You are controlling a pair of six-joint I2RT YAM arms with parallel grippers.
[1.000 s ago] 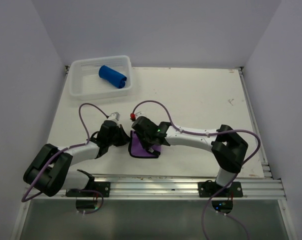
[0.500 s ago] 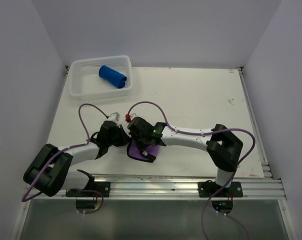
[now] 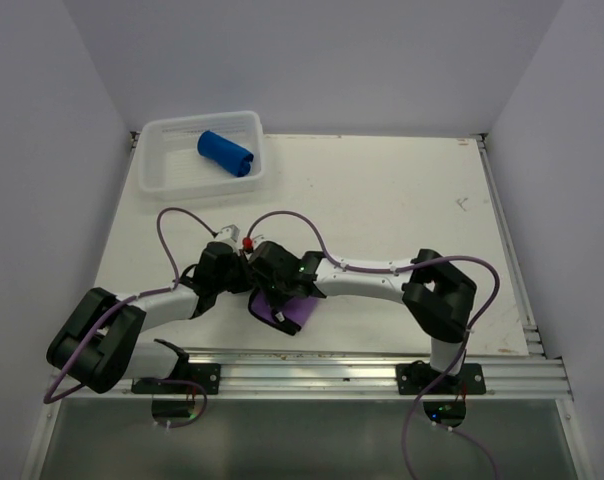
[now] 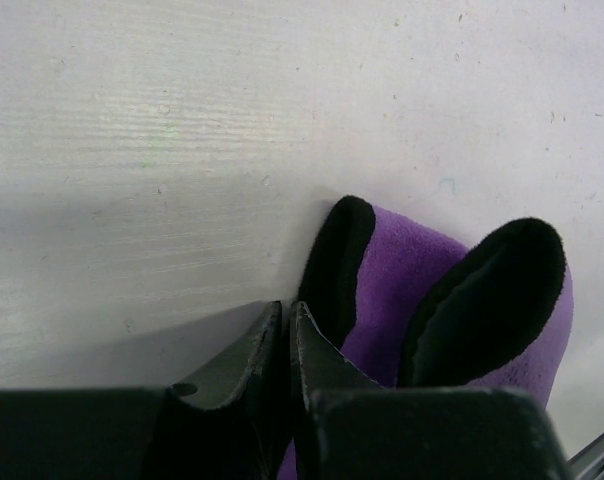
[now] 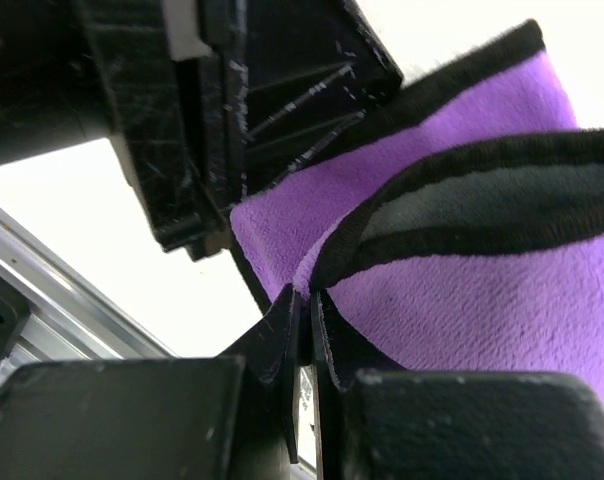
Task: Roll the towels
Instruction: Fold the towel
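— Anything new with the purple towel (image 3: 294,314)?
— Yes. Flatter a second ago; now doubled over itself with the dark edge curled up on top, and dragged a little farther from the basket (image 3: 154,178). Hauled there by the right gripper (image 5: 304,297), now swung in close against the left gripper (image 4: 285,314).
— Meaning for the job?
— Looks like the first turn of a roll under way, not yet a finished one: loose and wide, with a flap standing up. Blue towel (image 3: 225,153) already rolled and lying inside the basket, so probably only the purple one to go.
— And the right pincer?
— Pinched nearly shut, just a slit between the tips, clamped on the folded dark edge of the purple cloth.
— The left one?
— Nearly shut as well. Presses against the towel's dark rim on one side and shows a sliver of purple low in the slit. Likely nipping a corner, though hard to confirm at the tips.
— Whereabouts, all this?
— Well apart from the basket, on its near side and a touch to its right.
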